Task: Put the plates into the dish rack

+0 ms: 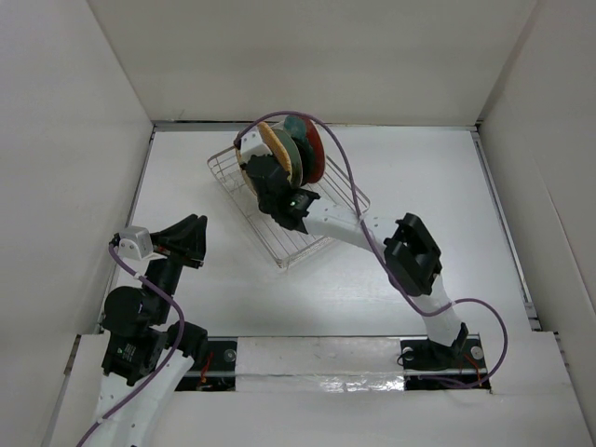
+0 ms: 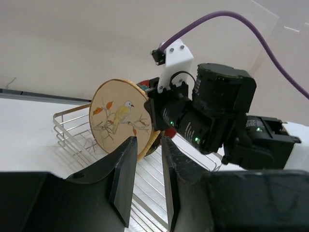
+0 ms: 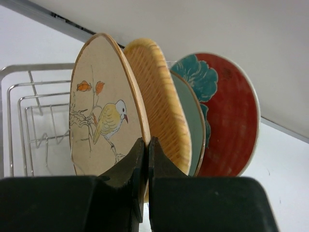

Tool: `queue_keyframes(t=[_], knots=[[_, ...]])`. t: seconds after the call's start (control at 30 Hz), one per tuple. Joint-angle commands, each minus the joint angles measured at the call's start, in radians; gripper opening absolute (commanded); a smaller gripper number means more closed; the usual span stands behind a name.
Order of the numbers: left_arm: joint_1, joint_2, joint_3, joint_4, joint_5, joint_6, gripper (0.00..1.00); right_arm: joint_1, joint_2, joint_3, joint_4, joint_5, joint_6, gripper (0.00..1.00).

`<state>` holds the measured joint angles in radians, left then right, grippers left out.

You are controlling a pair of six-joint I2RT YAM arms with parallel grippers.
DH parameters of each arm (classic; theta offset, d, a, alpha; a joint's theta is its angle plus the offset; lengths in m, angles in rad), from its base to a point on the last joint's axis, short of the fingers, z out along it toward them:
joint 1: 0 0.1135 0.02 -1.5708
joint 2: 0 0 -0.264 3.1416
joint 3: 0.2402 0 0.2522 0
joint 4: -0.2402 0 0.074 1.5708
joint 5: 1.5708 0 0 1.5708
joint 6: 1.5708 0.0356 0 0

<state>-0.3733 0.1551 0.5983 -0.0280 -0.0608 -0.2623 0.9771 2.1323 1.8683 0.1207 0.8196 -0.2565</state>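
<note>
Slotting step: seating wooden bird plate upright in dish rack, just beside orange woven plate, with right gripper clenched on its rim. Parking left gripper parted, empty, well apart from rack. Next, probably: unclamp, back straight out, avoid tipping row.

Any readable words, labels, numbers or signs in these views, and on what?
None can be read in any view.
The wooden plate carries only a painted bird on twigs, no writing.
The red plate has a teal flower, no writing.
The green lights are plain dots with no lettering.
</note>
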Motion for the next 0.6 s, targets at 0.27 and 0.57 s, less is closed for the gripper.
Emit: queue_keyframes(t=[0.27,0.57], knots=[[-0.006,0.012,0.012,0.04,0.009,0.011,0.24,0.064,0.024,-0.009,0.155,0.142,0.04,0.0],[-0.006,0.029,0.015,0.034,-0.008,0.014,0.27,0.064,-0.023,0.0,0.05,0.092,0.186,0.63]])
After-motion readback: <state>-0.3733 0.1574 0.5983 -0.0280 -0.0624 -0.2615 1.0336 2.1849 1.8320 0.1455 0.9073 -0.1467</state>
